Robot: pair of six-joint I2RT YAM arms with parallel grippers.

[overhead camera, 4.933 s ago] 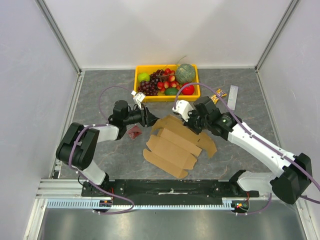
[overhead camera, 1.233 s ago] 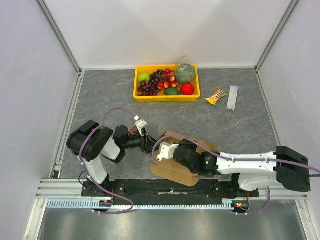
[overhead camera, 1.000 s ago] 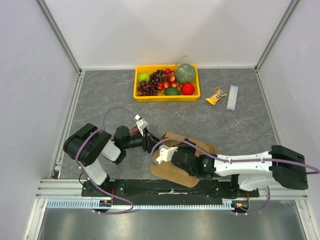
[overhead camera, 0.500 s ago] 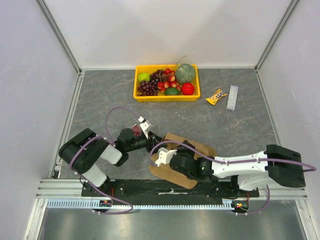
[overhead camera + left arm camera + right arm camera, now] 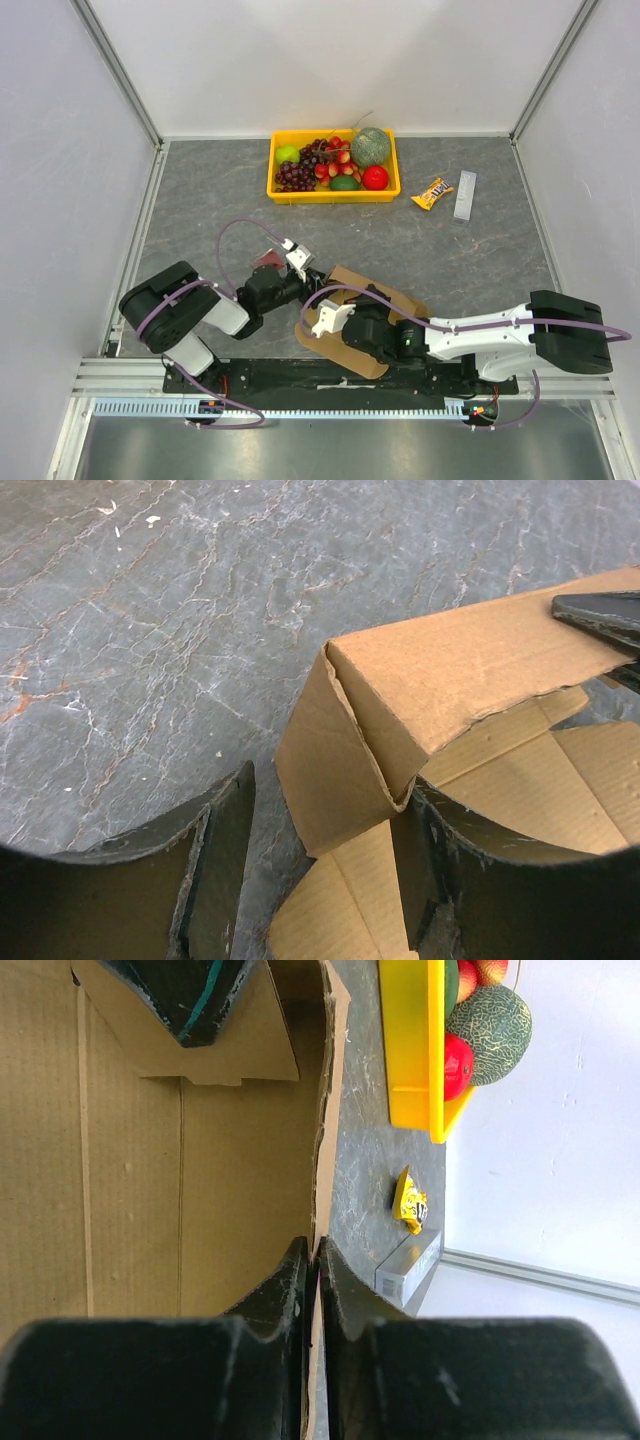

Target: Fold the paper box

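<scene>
In the wrist views only, right claw (image 5: 312,1252) nips the paper box (image 5: 130,1170); left claw (image 5: 325,815) gapes around its corner.

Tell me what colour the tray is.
The tray is yellow; the top view shows it best.

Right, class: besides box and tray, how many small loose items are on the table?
3: yellow packet and grey bar right of tray; dark-red packet by left arm. Paper box may hide more.
</scene>
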